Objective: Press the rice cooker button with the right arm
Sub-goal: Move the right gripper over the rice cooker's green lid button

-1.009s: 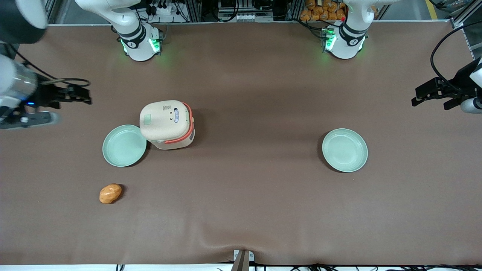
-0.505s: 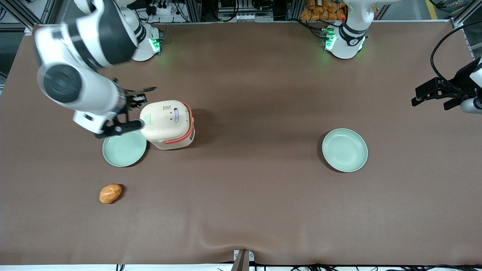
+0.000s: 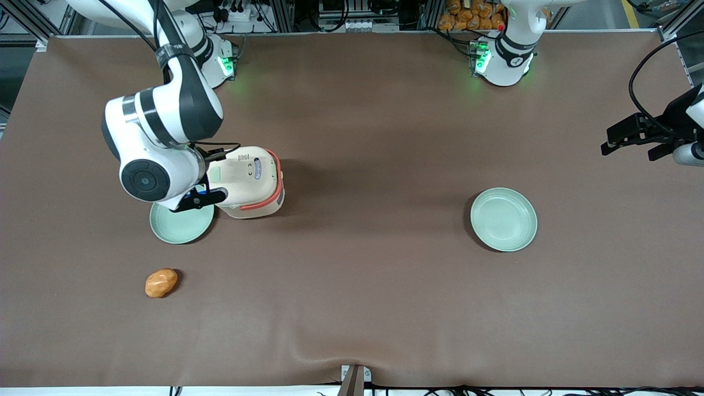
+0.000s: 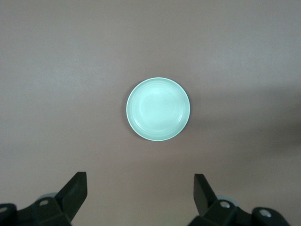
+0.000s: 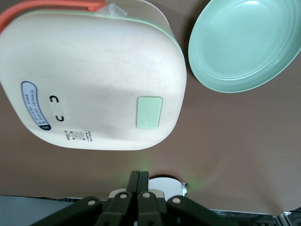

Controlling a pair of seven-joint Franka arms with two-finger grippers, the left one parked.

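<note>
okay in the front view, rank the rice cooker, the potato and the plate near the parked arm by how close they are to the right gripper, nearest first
Measured from the right gripper, fingers shut:
1. Rice cooker, right beside the gripper.
2. Potato, nearer the front camera, toward the working arm's end.
3. Pale green plate, toward the parked arm's end of the table.

Brown table (image 3: 374, 286) carries: rice cooker (image 3: 247, 181) touching a green plate (image 3: 179, 225), orange lump (image 3: 161, 282) nearer the front camera, second plate (image 3: 503, 219) toward the parked arm's end. Gripper (image 5: 139, 181) above the cooker, fingers pressed together.
</note>
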